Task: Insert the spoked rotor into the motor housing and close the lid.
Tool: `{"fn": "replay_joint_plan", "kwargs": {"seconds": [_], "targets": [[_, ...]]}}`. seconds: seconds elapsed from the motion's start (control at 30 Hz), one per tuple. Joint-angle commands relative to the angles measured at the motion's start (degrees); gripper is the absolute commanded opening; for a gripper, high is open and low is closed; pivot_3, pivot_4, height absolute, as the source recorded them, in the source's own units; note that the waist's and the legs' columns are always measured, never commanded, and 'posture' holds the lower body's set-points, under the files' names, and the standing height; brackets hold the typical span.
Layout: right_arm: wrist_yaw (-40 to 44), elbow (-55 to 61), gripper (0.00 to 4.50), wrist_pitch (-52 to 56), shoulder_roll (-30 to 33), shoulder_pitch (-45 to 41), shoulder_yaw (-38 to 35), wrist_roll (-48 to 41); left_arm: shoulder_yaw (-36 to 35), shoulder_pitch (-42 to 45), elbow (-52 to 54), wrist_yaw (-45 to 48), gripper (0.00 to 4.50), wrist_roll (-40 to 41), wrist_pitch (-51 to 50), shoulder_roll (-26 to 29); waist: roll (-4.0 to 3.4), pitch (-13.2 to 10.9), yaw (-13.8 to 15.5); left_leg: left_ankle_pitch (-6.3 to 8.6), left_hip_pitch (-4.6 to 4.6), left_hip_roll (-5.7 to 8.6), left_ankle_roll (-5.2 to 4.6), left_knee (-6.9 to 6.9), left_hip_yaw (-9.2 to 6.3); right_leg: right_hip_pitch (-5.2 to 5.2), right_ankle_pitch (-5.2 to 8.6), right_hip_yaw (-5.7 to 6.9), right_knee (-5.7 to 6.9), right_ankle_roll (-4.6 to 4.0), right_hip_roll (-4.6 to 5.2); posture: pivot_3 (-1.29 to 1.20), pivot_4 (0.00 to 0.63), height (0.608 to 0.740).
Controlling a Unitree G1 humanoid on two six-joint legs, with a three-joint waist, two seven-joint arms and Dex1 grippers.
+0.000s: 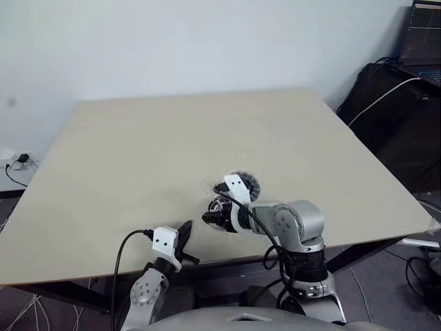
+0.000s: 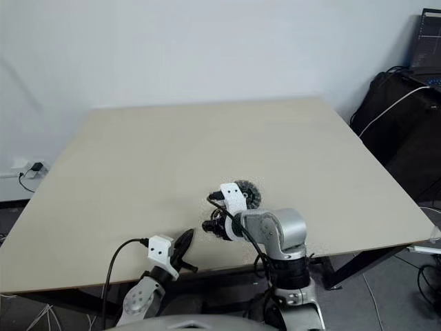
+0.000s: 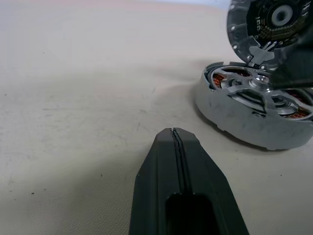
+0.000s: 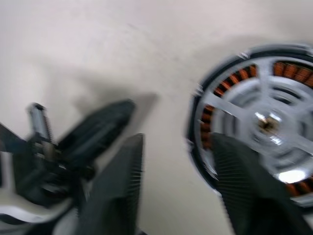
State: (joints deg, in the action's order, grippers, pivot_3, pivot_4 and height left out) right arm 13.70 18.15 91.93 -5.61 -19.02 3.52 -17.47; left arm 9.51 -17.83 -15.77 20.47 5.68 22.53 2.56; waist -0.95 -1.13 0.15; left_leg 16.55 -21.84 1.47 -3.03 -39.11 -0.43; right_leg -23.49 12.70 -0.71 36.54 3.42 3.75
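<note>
Seating: spoked rotor (image 3: 259, 90) is dropped inside motor housing (image 3: 244, 117); lid (image 3: 274, 19) awaits behind
Right gripper (image 4: 178, 186): spread, rotor released
Left gripper (image 3: 177, 142): pressed together, parked aside

You'll find the lid (image 3: 271, 22) cut off by the left wrist view's edge, the motor housing (image 4: 254, 117) blurred in the right wrist view and partly hidden behind a finger (image 4: 249, 196).

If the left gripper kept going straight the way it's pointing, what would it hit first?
Probably bare table: the shut left gripper aims beside the motor housing, though depth is hard to judge.
</note>
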Motion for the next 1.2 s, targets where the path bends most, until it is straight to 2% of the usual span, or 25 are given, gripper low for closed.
{"fn": "replay_joint_plan", "kwargs": {"seconds": [0.03, 0.1, 0.17, 0.27, 0.33, 0.43, 0.53, 0.73, 0.8, 1.17, 1.2], "targets": [[0.34, 1.70, 2.62, 0.57, -2.79, -2.76, -2.69, -2.38, 0.01, -0.20, -0.12, -0.21, 0.00, -0.21, -1.86, -0.01, 0.02, 0.00, -0.07, 0.00, 0.00, 0.00, 0.00, 0.00, 0.00, 0.01, -0.01, 0.01, -0.01, 0.01, 0.02, 0.00, 0.000, 0.740], [3.50, 4.27, 2.62, -4.60, 1.51, -3.50, 1.61, -3.73, 0.06, -0.24, 0.41, -0.21, 0.00, -0.31, -1.92, 0.08, -0.01, 0.00, -0.19, 0.00, 0.00, 0.00, 0.00, 0.01, 0.00, 0.01, -0.01, 0.00, -0.04, 0.03, 0.01, 0.00, 0.000, 0.740], [8.80, 7.22, 2.62, -14.49, 10.14, -3.73, 9.46, -2.93, 0.18, -0.27, 0.98, -0.21, 0.00, -0.53, -1.81, 0.19, -0.03, -0.04, -0.22, 0.00, -0.02, 0.01, -0.01, 0.02, -0.01, 0.02, 0.00, 0.02, -0.10, 0.03, 0.02, 0.00, 0.000, 0.740], [21.08, 8.61, 2.62, -39.76, 30.98, -4.17, 25.65, 8.69, 0.51, -0.58, 2.69, -0.89, 0.00, -1.73, -1.06, 0.45, -0.09, -0.16, -0.49, -0.02, -0.04, 0.01, -0.07, 0.05, 0.00, 0.07, -0.02, 0.04, -0.29, 0.09, 0.01, 0.00, 0.000, 0.740], [27.15, 6.51, 2.62, -53.75, 40.51, -4.51, 31.63, 14.43, 0.68, -0.75, 3.52, -1.18, 0.00, -2.21, -0.82, 0.61, 0.05, -0.25, -0.56, -0.07, -0.08, 0.13, -0.23, 0.05, 0.08, 0.18, -0.02, 0.20, -0.47, 0.26, 0.19, 0.00, 0.000, 0.740], [33.17, 3.27, 2.62, -64.94, 46.38, -5.43, 34.54, 17.56, 0.78, -1.05, 4.55, -1.32, 0.00, -2.58, -0.72, 0.83, 0.29, -0.40, -1.10, -0.02, -0.09, 0.12, -0.30, 0.07, 0.15, 0.19, -0.04, 0.15, -0.62, 0.31, 0.17, 0.00, 0.000, 0.740], [38.15, 0.72, 2.62, -70.48, 48.31, -6.76, 36.02, 20.35, 0.89, -1.24, 5.44, -1.46, 0.00, -3.05, 0.16, 1.05, 0.34, -0.44, -1.02, -0.01, -0.08, -0.03, -0.26, 0.09, 0.15, 0.12, -0.05, 0.10, -0.59, 0.29, 0.00, 0.00, 0.000, 0.740], [44.47, -3.97, 2.62, -76.94, 47.91, -8.50, 37.92, 25.53, 1.24, -1.68, 8.31, -2.29, 0.00, -4.26, 2.21, 1.39, 0.79, -0.69, -0.08, 0.01, -0.10, 0.03, -0.28, 0.06, 0.14, 0.15, -0.08, 0.10, -0.62, 0.25, 0.17, 0.00, 0.000, 0.740], [45.58, -5.60, 2.62, -78.02, 47.01, -8.64, 38.01, 26.79, 1.39, -1.95, 9.86, -2.73, 0.00, -4.81, 2.44, 1.61, 0.80, -0.70, 0.44, 0.04, -0.13, 0.05, -0.32, 0.06, 0.15, 0.13, -0.26, 0.09, -0.63, -0.04, 0.46, 0.00, 0.000, 0.740], [49.34, -12.86, 2.62, -81.30, 44.20, -7.95, 37.60, 31.70, 3.66, -3.44, 20.15, -3.68, 0.00, -6.09, -3.66, 2.35, 0.79, -0.69, 1.59, 0.12, -0.20, 0.08, -0.25, 0.06, 0.16, 0.06, -0.27, 0.12, -0.63, -0.08, 0.58, 0.00, 0.000, 0.740], [49.63, -13.53, 2.45, -81.24, 43.95, -7.95, 37.60, 31.96, 3.90, -3.55, 21.12, -3.68, 0.00, -6.06, -4.59, 2.37, 0.78, -0.69, 1.59, 0.10, -0.20, 0.08, -0.27, 0.06, 0.16, 0.06, -0.27, 0.12, -0.62, -0.08, 0.57, 0.00, 0.000, 0.740]]}}
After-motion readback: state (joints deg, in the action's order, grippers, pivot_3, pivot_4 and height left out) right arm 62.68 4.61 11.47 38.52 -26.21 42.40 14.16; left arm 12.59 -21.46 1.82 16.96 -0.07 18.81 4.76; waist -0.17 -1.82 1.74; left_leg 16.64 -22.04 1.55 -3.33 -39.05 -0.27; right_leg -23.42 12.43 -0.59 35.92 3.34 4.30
